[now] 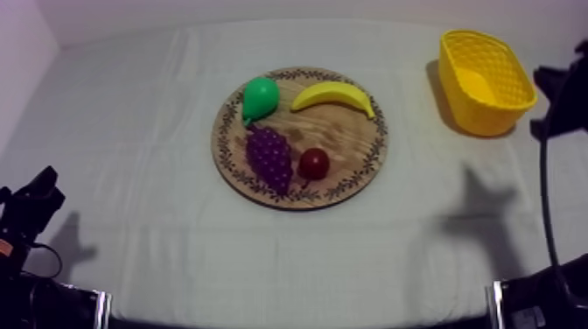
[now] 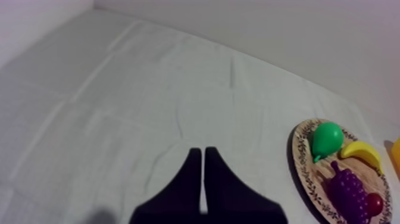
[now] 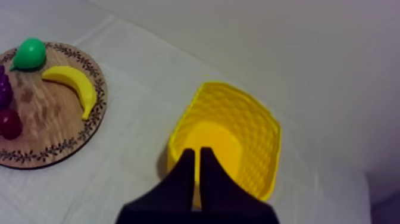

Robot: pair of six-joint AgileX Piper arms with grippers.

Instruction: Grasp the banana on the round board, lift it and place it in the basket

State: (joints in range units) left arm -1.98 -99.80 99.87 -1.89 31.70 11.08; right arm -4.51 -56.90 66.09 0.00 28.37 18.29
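The yellow banana (image 1: pixel 332 96) lies on the far right part of the round wooden board (image 1: pixel 350 144), beside the green pear (image 1: pixel 260 98). The yellow basket (image 1: pixel 486 80) stands at the far right of the table, with nothing in it. My right gripper (image 3: pixel 197 154) hangs shut above the basket's (image 3: pixel 262 137) near rim, well apart from the banana (image 3: pixel 71 83). Low at the table's left, my left gripper (image 2: pixel 203 154) is shut on nothing, its fingers together as a narrow wedge, far from the board (image 2: pixel 302 173).
Purple grapes (image 1: pixel 269 156) and a small red fruit (image 1: pixel 314 163) lie on the near half of the board. My right arm (image 1: pixel 564 87) comes in at the right edge, beside the basket. The cloth (image 1: pixel 131 131) is bare to the left of the board.
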